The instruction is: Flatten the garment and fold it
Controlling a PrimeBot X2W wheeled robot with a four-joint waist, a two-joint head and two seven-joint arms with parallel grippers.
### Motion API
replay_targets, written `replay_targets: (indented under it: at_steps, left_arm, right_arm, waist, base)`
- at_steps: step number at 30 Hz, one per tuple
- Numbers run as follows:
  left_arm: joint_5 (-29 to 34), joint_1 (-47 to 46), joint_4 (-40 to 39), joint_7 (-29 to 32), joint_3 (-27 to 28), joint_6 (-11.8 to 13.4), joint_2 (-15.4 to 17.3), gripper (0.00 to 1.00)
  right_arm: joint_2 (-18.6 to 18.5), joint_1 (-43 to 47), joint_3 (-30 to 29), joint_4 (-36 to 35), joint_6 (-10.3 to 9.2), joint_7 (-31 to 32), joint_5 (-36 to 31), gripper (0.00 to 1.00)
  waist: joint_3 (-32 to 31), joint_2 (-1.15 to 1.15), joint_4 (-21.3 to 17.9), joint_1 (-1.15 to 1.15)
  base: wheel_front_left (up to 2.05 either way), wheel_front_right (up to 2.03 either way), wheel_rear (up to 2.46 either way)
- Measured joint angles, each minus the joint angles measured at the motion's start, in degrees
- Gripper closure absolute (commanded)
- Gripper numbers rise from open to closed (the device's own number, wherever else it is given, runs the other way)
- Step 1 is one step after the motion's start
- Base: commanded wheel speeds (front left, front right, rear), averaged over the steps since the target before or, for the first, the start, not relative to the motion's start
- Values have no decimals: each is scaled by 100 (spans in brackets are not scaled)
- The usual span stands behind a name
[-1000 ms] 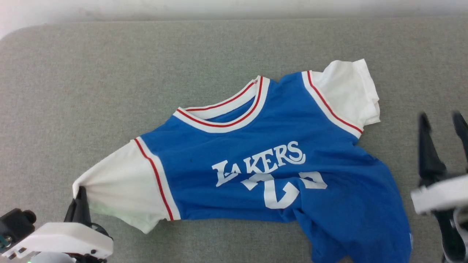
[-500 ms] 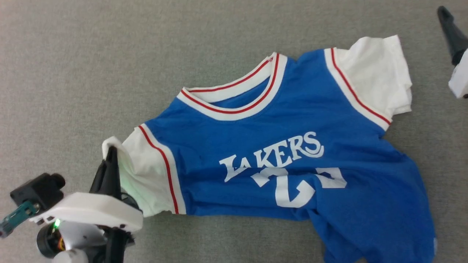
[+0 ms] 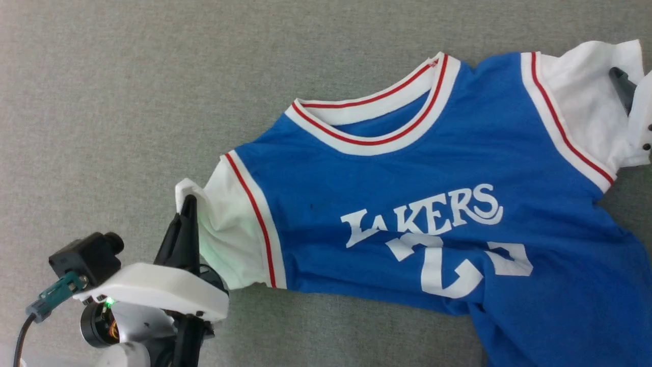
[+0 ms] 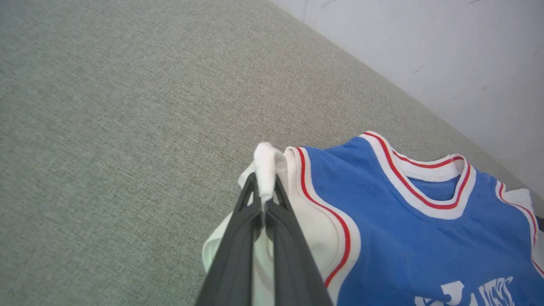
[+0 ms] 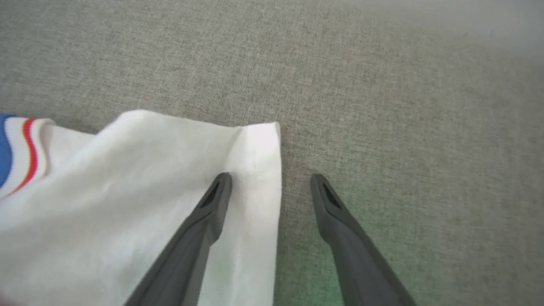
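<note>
now | garment [image 3: 397,168] lies centre to right of head view | my left pincer [image 4: 264,199] pinches its white sleeve [image 3: 229,229] | right pincer [image 5: 270,183] gapes astride other sleeve hem [image 5: 259,161] | close low, then pull apart evenly

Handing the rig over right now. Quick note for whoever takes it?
Left tool: shut on the left-hand sleeve, which is bunched.
Right tool: open, fingers astride the edge of the right-hand sleeve, no grip.
Shirt: print up on the grey surface, lower part rumpled.
Done: one sleeve gripped.
Left: grip the other sleeve, pull flat, fold.
</note>
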Motion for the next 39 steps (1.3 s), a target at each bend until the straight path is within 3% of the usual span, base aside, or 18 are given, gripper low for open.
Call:
replay_targets:
  at_steps: [3,4,5,6,11,16,26,33,39]
  left_arm:
    - [0,-4,25,-1,-11,0,-7,100]
    - [0,-9,44,0,-12,0,-7,100]
    - [0,-13,56,0,-12,0,-5,100]
    - [0,-13,56,0,-12,0,-5,100]
    - [-9,-41,125,-1,4,-43,-16,100]
    - [-2,-319,234,-5,33,-134,24,100]
    - [205,-1511,616,261,136,-402,536,100]
    - [476,-2469,817,531,133,-557,923,100]
    - [419,-2800,642,831,111,-602,978,100]
  right_arm:
    - [-54,-13,31,54,-1,177,42,0]
    - [-119,-43,82,43,-3,365,141,11]
    - [-131,-61,78,34,-2,411,171,71]
    - [-131,-61,78,34,-2,411,171,100]
    - [24,-46,9,-11,0,312,167,100]
    - [231,51,-155,-104,0,-461,129,100]
    - [612,38,-333,-671,0,-1563,542,100]
    - [727,-105,-549,-1293,0,-1824,705,100]
    - [784,-96,-672,-2041,0,-1604,909,100]
  waist:
    - [64,0,76,-2]
    - [87,0,101,-2]
    - [89,0,102,-1]
    - [89,0,102,-1]
    - [36,0,45,-1]
    - [-128,0,-60,-1]
    - [-862,0,-396,-1]
    - [-1495,0,-720,-2]
    - [-1889,0,-1102,-2]
  base:
    - [0,0,0]
    - [0,0,0]
    - [0,0,0]
    - [0,0,0]
    - [0,0,0]
    - [0,0,0]
    - [0,0,0]
    - [0,0,0]
    - [0,0,0]
